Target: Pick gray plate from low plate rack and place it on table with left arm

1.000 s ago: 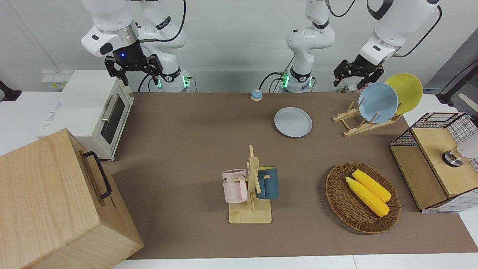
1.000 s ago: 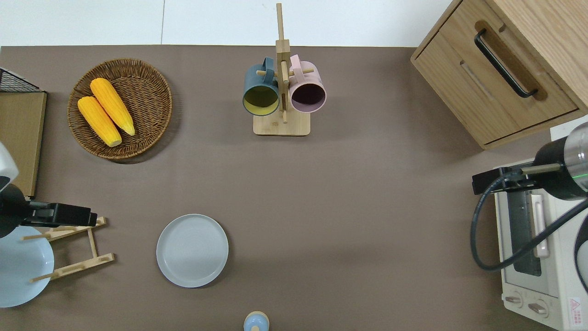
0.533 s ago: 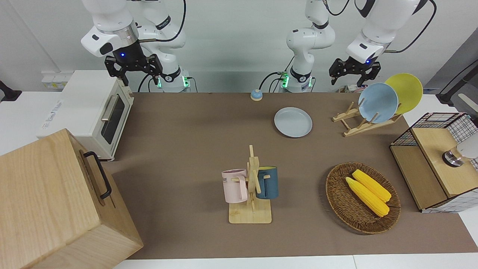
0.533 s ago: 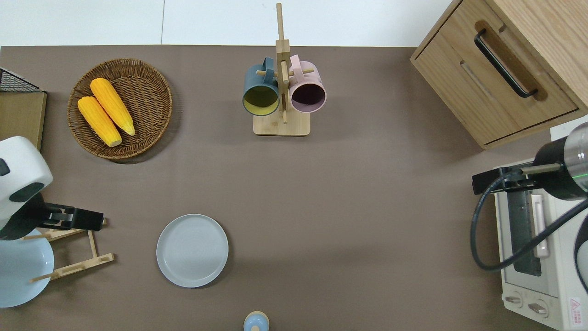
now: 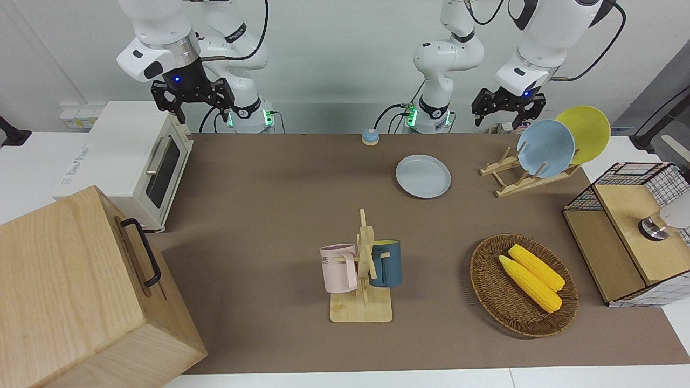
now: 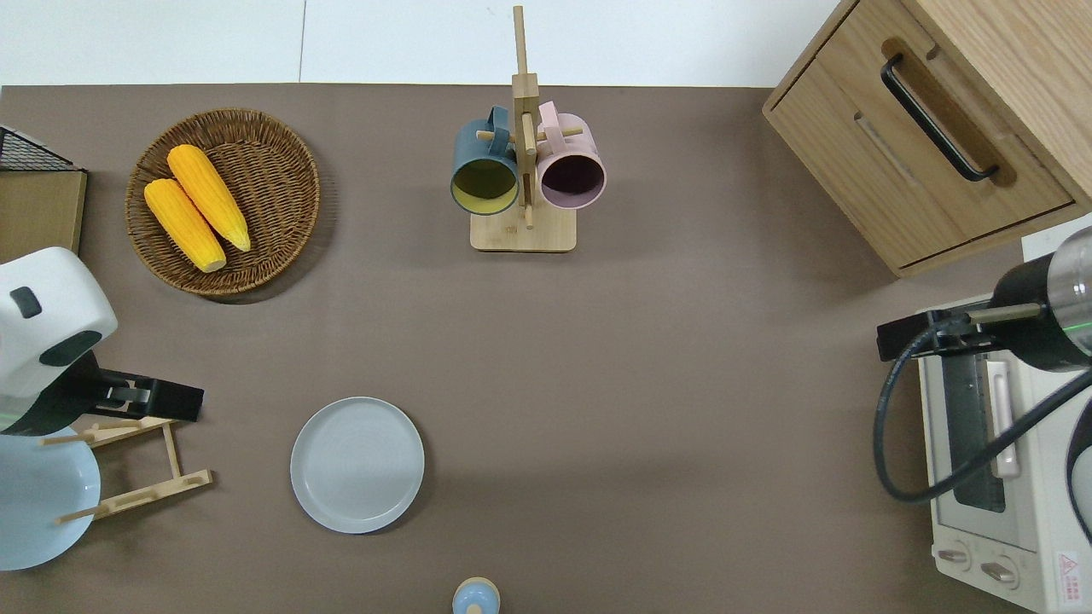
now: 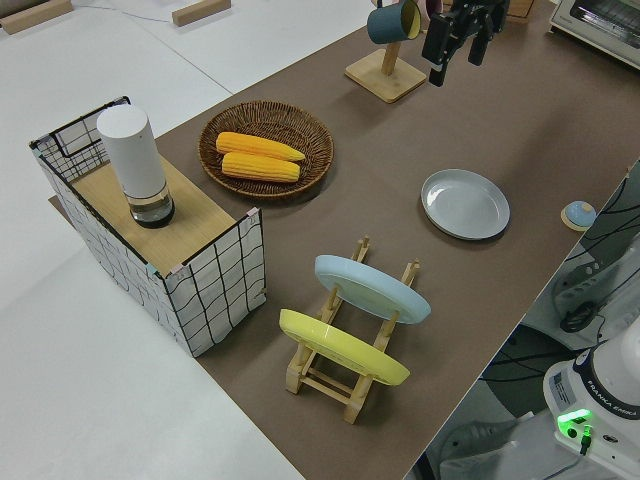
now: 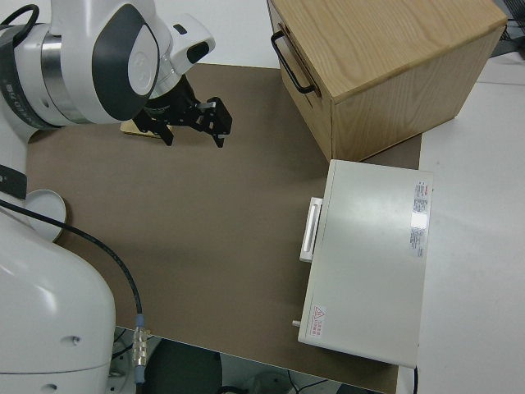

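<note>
The gray plate [image 5: 423,176] lies flat on the table [image 5: 269,215], beside the low plate rack [image 5: 531,180] toward the right arm's end; it also shows in the overhead view [image 6: 357,465] and the left side view [image 7: 465,203]. The rack [image 6: 136,495] holds a sky-blue plate [image 5: 545,148] and a yellow plate [image 5: 590,129] on edge. My left gripper [image 5: 504,116] is open and empty, up in the air over the rack's empty end [image 6: 171,399], apart from the gray plate. My right gripper [image 5: 197,108] is open, and the right arm is parked.
A mug tree [image 5: 364,269] with a pink and a blue mug stands mid-table. A wicker basket [image 5: 493,291] holds two corn cobs. A wire-sided shelf [image 5: 625,237], a toaster oven [image 5: 129,161], a wooden drawer cabinet [image 5: 81,291] and a small blue bell [image 5: 370,137] stand around the edges.
My left gripper has moved a little from above the blue plate toward the table's middle, still empty. The gray plate and the right arm have not moved.
</note>
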Controlling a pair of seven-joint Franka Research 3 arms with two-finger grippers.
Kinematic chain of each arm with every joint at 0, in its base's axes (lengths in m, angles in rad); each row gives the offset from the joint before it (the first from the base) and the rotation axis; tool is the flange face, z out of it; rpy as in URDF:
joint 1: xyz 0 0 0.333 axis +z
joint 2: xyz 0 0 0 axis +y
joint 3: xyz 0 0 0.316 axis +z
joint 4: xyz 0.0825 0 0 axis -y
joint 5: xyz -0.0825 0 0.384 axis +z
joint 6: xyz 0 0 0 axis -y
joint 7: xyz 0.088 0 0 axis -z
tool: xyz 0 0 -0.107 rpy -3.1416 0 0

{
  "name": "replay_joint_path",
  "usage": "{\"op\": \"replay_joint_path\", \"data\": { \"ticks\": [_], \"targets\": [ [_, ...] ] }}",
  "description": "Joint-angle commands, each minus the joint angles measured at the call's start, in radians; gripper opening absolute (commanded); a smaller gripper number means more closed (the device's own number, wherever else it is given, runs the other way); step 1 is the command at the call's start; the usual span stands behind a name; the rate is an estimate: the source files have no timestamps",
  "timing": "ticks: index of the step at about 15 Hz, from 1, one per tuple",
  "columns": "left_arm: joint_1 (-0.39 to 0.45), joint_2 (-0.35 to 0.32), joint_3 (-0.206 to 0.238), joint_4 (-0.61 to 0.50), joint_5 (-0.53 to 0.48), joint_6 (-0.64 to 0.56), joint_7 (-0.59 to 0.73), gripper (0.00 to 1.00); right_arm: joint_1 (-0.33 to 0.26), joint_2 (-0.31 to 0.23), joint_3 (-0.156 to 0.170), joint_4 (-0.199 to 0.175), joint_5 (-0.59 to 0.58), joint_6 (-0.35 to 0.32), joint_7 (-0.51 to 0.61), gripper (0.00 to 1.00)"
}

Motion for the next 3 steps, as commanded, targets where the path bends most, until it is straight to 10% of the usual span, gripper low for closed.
{"op": "replay_joint_path", "data": {
  "ticks": [1, 3],
  "targets": [
    [-0.002, 0.007, 0.007, 0.01, 0.01, 0.007, -0.015, 1.0, -0.007, -0.002, 0.005, 0.006, 0.007, -0.014, 0.0, 0.987],
    [-0.007, 0.007, 0.007, 0.008, 0.012, 0.007, -0.015, 1.0, -0.007, -0.002, 0.005, 0.006, 0.007, -0.014, 0.0, 0.987]
  ]
}}
